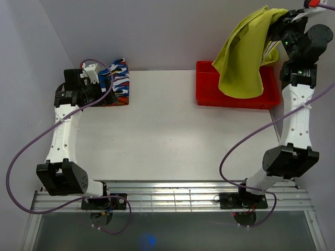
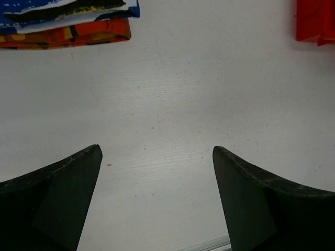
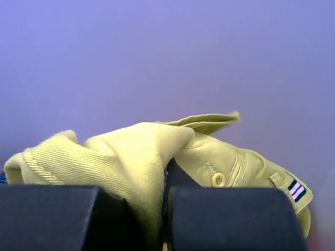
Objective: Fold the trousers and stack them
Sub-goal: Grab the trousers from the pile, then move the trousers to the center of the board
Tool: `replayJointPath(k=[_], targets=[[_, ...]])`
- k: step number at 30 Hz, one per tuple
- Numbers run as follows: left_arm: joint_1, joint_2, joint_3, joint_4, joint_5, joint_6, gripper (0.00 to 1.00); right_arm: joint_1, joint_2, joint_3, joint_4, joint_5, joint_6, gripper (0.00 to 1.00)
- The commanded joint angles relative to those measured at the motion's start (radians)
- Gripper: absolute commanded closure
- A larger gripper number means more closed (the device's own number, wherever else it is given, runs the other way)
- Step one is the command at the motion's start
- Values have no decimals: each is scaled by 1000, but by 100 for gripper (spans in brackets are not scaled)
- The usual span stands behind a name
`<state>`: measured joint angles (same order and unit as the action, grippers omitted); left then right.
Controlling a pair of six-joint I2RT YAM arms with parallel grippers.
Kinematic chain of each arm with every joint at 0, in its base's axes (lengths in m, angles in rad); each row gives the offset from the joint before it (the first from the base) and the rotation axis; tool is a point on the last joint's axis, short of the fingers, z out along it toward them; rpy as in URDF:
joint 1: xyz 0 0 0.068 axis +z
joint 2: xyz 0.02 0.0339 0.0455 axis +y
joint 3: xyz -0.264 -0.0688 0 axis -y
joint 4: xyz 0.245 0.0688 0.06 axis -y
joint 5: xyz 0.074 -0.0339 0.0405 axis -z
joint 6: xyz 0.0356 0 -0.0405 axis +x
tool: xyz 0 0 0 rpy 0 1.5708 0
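Right gripper [image 3: 166, 194], clamped near the waist of the chartreuse trousers [image 1: 243, 57], holds them hanging above the red tray [image 1: 205, 86], likely to get them clear for folding. Left gripper [image 2: 156, 150] gapes wide, well left of the tray.

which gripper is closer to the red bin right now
Right. The right gripper is raised by the far right corner of the red bin, shut on the trousers hanging over it. The left gripper is open across the table, beside the folded patterned garment.
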<state>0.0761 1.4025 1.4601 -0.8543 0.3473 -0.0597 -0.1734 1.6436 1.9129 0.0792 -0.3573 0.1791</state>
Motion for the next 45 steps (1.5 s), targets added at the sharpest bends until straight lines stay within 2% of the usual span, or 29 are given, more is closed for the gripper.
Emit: replayJointPath(k=[1,8,10,12,14,15,17,19,21,23,25,26,30,32,35,36,37,38,42,45], targets=[[-1,-37,97,3,25,-19,2,8,-97,8,143,-121,173,92],[-1,-71,125,43,154,40,2,34,-266,-57,209,-267,334,92],[1,-89,106,54,211,46,2,67,-306,-86,202,-311,353,92],[-1,-108,91,69,267,49,2,130,-359,-187,189,-353,335,92],[-1,-118,56,87,307,57,2,220,-405,-285,113,-342,260,92],[-1,-122,43,90,350,57,2,244,-453,-401,81,-327,162,92],[-1,-123,1,87,389,121,2,293,-511,-518,-22,-301,42,92],[-2,-123,-21,86,426,147,2,307,-533,-633,-117,-212,-95,92],[-2,-131,-33,87,475,182,2,319,-553,-724,-183,-166,-160,92],[-4,-170,-55,165,571,181,2,343,-567,-788,-188,-198,-237,92],[-10,-206,-116,263,605,132,2,380,-564,-860,-196,-226,-285,92],[-15,-220,-135,346,630,101,2,440,-548,-877,-194,-235,-323,92],[-29,-174,-156,405,668,2,3,638,-452,-873,-236,-200,-392,92],[-32,-152,-170,419,673,-32,4,689,-423,-899,-167,-204,-368,92],[-39,-135,-217,443,668,-78,4,709,-362,-868,-192,-164,-397,53],[-39,-140,-231,452,653,-94,4,710,-349,-817,-223,-145,-436,30],[-39,-142,-256,457,644,-95,4,709,-340,-793,-255,-116,-467,24],[-39,-143,-267,459,636,-95,4,707,-334,-760,-321,-68,-498,19],[-39,-114,-279,376,608,-14,2,698,-361,-759,-559,9,-734,14],[-41,-28,-256,217,572,157,2,687,-436,-816,-714,-2,-818,14]])
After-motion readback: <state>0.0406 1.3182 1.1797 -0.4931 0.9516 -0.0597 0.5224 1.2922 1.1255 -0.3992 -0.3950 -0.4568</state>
